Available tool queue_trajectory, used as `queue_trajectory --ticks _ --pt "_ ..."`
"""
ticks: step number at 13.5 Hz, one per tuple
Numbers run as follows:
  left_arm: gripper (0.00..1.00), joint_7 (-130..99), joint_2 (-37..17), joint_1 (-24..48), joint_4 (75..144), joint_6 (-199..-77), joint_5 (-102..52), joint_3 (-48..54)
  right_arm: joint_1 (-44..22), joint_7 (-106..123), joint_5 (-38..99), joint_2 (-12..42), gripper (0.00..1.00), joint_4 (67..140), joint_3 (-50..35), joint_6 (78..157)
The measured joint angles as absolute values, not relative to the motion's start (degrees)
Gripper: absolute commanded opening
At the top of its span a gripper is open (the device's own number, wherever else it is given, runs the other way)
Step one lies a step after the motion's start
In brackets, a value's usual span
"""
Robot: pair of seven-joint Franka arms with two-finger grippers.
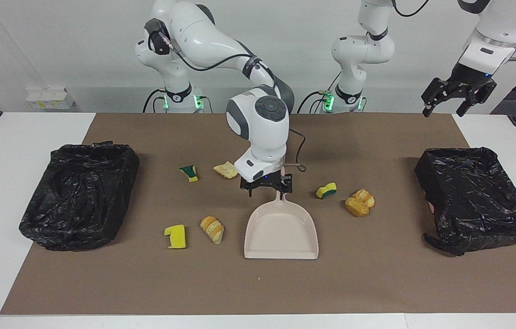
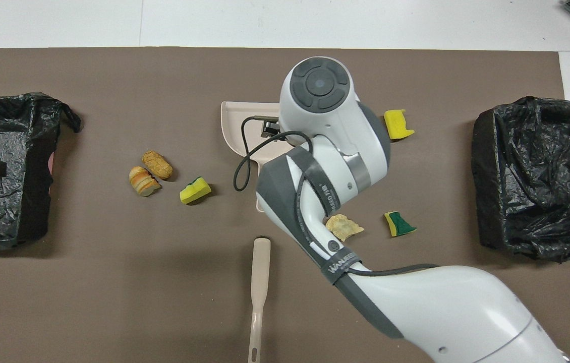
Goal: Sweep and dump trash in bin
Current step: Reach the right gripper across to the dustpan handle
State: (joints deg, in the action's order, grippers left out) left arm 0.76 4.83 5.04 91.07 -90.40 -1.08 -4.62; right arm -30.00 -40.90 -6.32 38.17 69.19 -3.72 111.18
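The beige dustpan (image 1: pixel 281 230) lies mid-mat, its handle (image 1: pixel 279 197) pointing toward the robots. My right gripper (image 1: pixel 268 191) hangs open low over the handle's end, nothing between its fingers; in the overhead view the arm hides it and part of the dustpan (image 2: pixel 237 126). Trash lies scattered: sponge scraps (image 1: pixel 189 172) (image 1: pixel 176 236) (image 1: pixel 326 190), bread chunks (image 1: pixel 212 228) (image 1: pixel 359 203) and a pale chunk (image 1: pixel 226 170). A black-bagged bin (image 1: pixel 80 196) sits at the right arm's end. My left gripper (image 1: pixel 459 93) waits open, raised at its own end.
A second black-bagged bin (image 1: pixel 477 198) stands at the left arm's end of the brown mat (image 1: pixel 376 283). A long beige brush handle (image 2: pixel 260 282) lies on the mat, nearer to the robots than the dustpan.
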Motion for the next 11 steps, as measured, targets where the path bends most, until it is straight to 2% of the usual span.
queue_trajectory --ticks 11 --pt "1.00 0.7 4.8 5.0 91.1 -90.4 -1.1 -4.6 -33.6 -40.9 -6.4 40.4 1.00 69.3 -3.9 111.6"
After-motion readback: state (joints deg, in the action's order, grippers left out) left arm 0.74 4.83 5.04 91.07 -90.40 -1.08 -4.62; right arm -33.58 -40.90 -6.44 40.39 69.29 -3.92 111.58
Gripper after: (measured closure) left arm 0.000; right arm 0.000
